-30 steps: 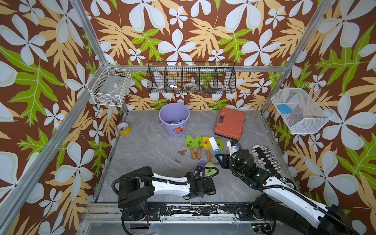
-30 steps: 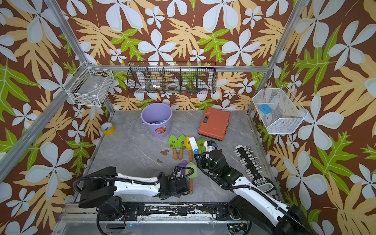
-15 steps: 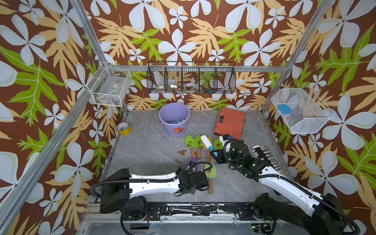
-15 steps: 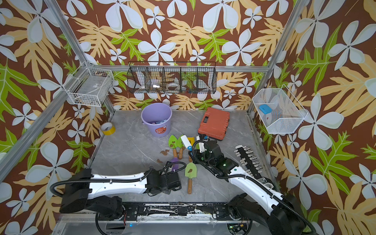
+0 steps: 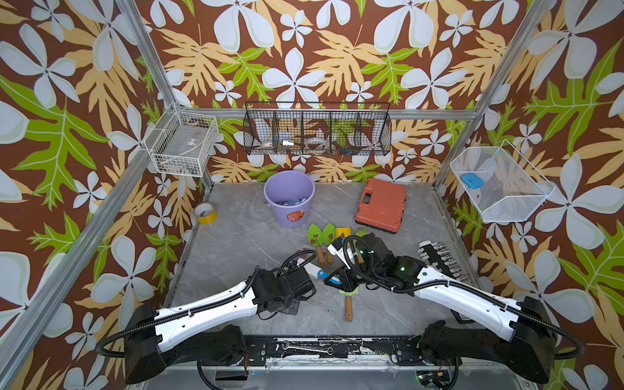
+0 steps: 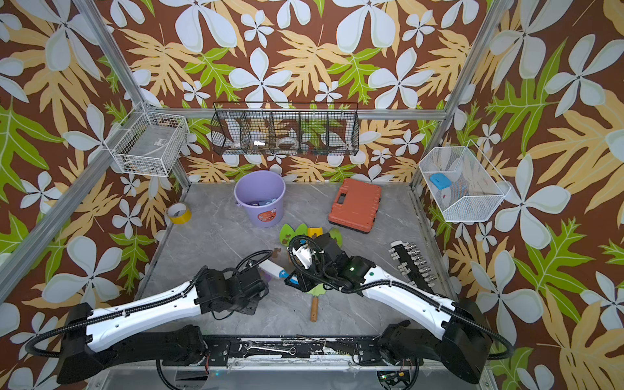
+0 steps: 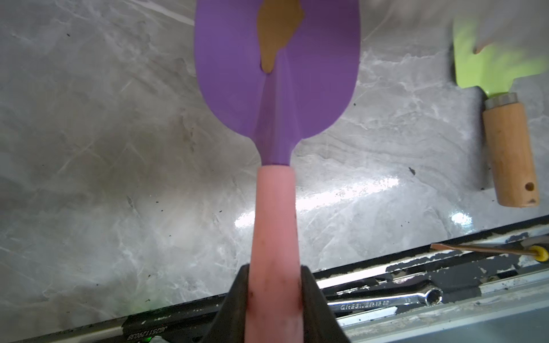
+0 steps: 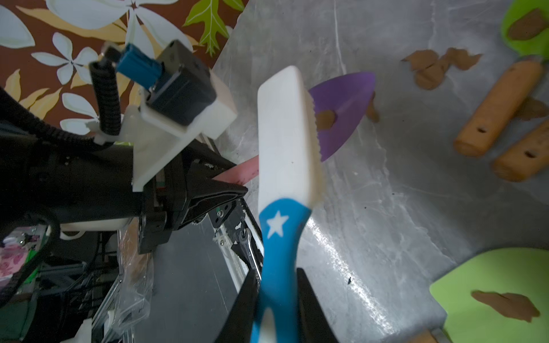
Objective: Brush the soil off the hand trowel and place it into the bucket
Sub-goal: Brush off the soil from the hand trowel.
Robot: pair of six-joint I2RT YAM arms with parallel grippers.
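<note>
Left wrist view: the left tool (image 7: 273,273) is closed on the pink handle of the purple trowel (image 7: 237,74), one black finger on each side.
Trowel blade: it is held above the grey marble surface (image 7: 104,178), pointing away from the tool, its hollow face turned to the camera.
Soil on blade: one flat brown soil clump (image 7: 279,26) lies along the midline, toward the tip.
Right wrist view: the right tool (image 8: 276,276) grips the blue, star-marked handle of the brush (image 8: 285,133).
Brush head: the white head crosses the base of the purple blade with its bristle edge turned toward the clump; whether the bristles touch cannot be told.
Loose soil: several brown loose clumps (image 8: 430,68) lie on the surface beyond the blade tip.
Bucket: in both top views the lilac bucket (image 5: 288,202) (image 6: 260,199) stands upright at the back of the surface, well apart from the held trowel near the front edge.
Other trowels: a row of trowels (image 5: 324,233) lies between the bucket and the arms, and a green trowel (image 5: 348,309) with a wooden handle lies partly under the right arm.
Remaining items: an orange tool case (image 5: 381,206) lies beside the bucket, and a yellow tape roll (image 5: 205,212) sits at the surface's edge.
</note>
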